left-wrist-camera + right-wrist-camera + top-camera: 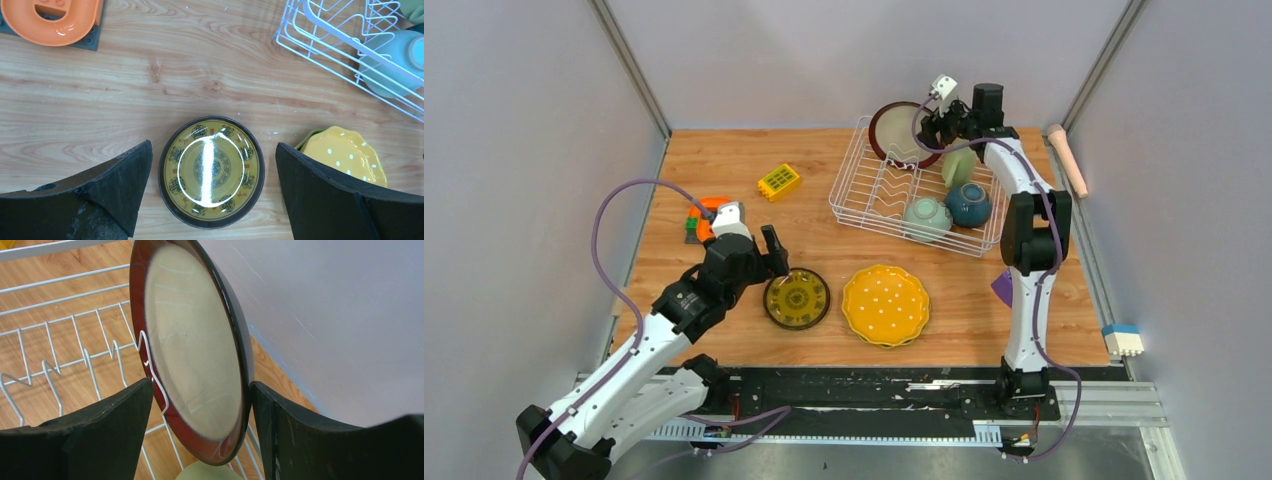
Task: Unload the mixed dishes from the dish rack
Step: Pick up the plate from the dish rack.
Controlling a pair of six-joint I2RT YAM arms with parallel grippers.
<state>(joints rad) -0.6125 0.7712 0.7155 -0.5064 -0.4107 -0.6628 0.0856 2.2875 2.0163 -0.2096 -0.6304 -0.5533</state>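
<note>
My right tool (201,385) straddles the maroon-rimmed pale plate (195,340), one finger on each face. I cannot tell whether the fingers press on it yet. The plate stands on edge at the far corner of the dish rack (874,195). A wire divider (150,357) runs right against its pale face, close to one finger. The light green mug (205,472) lies just below the plate's rim. Further along the rack sit the mint bowl (927,217) and the teal bowl (969,203), side by side at the near right end.

My left tool (214,147) hangs wide open over the small black yellow-patterned plate (211,171), which lies flat on the surface (724,170) between the fingers. Just beside it lies the yellow scalloped plate (345,155), with a green rim (304,143) showing underneath. Farther off are the orange ring-shaped thing (50,17) and the yellow toy block (779,181).
</note>
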